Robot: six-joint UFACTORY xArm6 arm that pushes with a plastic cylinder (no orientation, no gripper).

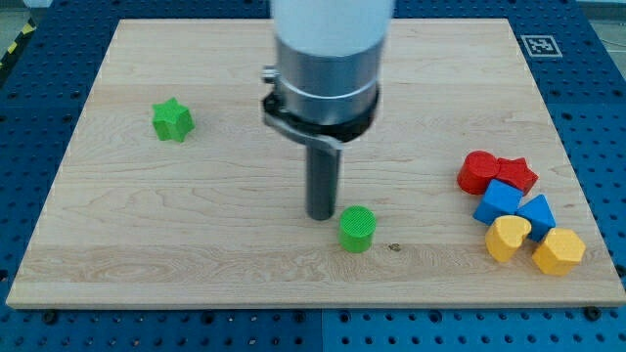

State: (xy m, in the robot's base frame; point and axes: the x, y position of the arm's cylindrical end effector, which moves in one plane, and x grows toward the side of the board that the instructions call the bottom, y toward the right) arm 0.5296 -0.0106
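Green cylinder [357, 229]: stands low on the board, a little right of centre, just to the lower right of my tip; whether the two touch cannot be told.
Tip [321, 216]: my tip, the lower end of the dark rod, rests on the wood near the board's middle, left of the green cylinder. It is a bare rod with no jaws, holding nothing.
Green star [172, 120]: upper left part of the board, well apart from the tip and from every other block, near the left edge.
Red cluster: a red rounded block [477, 172] and a red star [518, 174], touching, close to the right edge.
Blue pair: a blue block [499, 201] and a blue wedge-like block [536, 214], packed just under the red ones.
Yellow pair: a yellow heart [507, 238] and a yellow hexagon [558, 251], lowest of the cluster, near the lower right corner.
Board [196, 225]: pale wooden board on a blue perforated table [606, 117].
Open room: bare wood lies between the tip and the green star, and between the green cylinder and the right-hand cluster.
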